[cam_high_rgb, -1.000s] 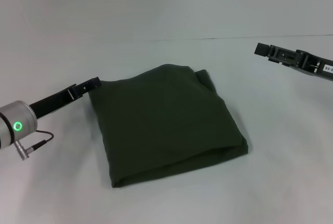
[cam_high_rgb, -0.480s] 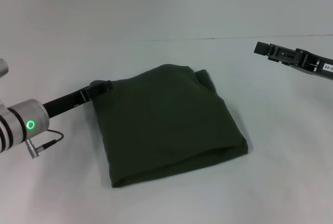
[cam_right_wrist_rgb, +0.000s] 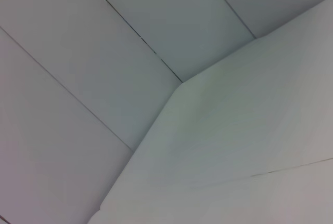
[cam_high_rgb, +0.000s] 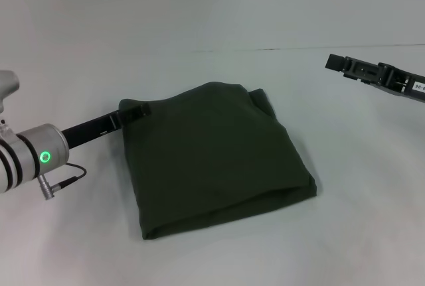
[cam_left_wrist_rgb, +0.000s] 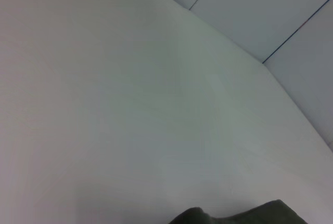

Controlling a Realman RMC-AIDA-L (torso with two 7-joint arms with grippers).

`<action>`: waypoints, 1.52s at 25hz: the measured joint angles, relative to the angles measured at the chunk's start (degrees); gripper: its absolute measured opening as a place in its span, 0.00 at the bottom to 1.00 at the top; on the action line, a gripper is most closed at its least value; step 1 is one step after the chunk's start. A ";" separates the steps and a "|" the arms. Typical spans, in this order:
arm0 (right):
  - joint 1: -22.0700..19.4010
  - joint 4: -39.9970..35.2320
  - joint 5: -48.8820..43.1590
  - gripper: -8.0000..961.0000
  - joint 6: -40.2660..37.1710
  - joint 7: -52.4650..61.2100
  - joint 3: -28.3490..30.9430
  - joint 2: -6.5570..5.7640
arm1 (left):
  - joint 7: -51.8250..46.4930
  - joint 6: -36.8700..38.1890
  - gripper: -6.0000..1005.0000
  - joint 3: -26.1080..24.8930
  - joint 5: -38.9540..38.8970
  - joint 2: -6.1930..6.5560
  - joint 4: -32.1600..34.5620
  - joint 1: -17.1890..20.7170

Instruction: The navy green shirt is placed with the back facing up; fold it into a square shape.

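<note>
Olive green shirt [cam_high_rgb: 216, 156] lies folded into a rough square at centre of the counter [cam_high_rgb: 212, 27]. Left hand [cam_high_rgb: 136, 110] at its far-left corner; grip state cannot tell. Right hand [cam_high_rgb: 339, 62] hangs far right, well apart, grip also unclear. Risk: dragging that corner would likely skew the layers.

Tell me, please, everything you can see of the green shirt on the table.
The shirt is dark olive green, soft and matte like cotton, with no print showing. It lies flat on the white table, already folded into a rough square of several layers; the layered edges show along its near right side, and a small fold sticks out at the far corner. The left gripper is at its far left corner, against the cloth. The right gripper hangs well clear of it.
</note>
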 joint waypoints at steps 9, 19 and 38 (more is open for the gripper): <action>0.15 0.00 0.00 0.94 0.15 -0.03 -0.31 0.00 | 1.58 -0.33 0.77 0.08 0.09 0.00 0.54 0.04; 0.15 0.00 0.00 0.94 0.15 -0.30 -0.30 0.00 | 1.74 -0.86 0.27 0.07 0.19 0.09 0.62 0.11; -0.29 0.01 0.11 0.94 -0.06 -2.08 -0.30 0.52 | 0.84 -0.91 0.02 2.31 0.70 0.36 0.36 -2.89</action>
